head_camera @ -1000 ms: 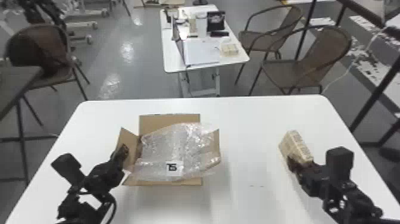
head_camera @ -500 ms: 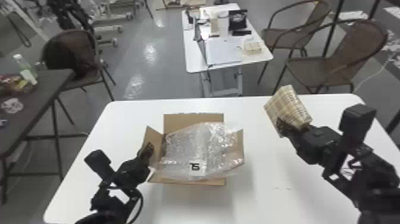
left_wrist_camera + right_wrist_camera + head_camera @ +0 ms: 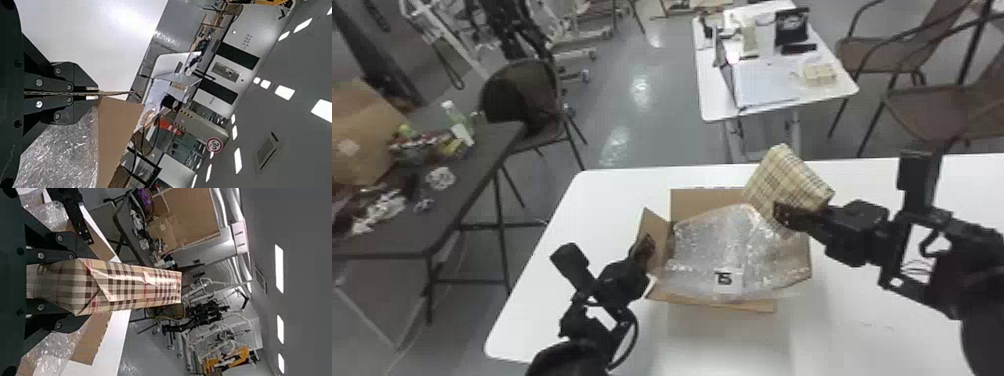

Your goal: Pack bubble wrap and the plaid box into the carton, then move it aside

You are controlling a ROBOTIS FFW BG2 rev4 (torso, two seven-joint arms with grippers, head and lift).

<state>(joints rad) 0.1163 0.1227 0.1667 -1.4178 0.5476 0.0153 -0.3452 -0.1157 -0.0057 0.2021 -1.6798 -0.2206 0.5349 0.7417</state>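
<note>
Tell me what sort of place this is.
Probably a robotics lab or workshop: wheeled pale frames stand in the background, a cluttered dark table stands off to the left, and strip lights line the ceiling.

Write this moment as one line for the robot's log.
left tool: pinching carton flap | right tool: gripping plaid box | bubble wrap: heaped in open carton | box: not yet packed

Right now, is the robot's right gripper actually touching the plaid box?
Touching. The right wrist view shows it: the plaid box sits between the two black fingers of the right gripper, one pressed against each side.
</note>
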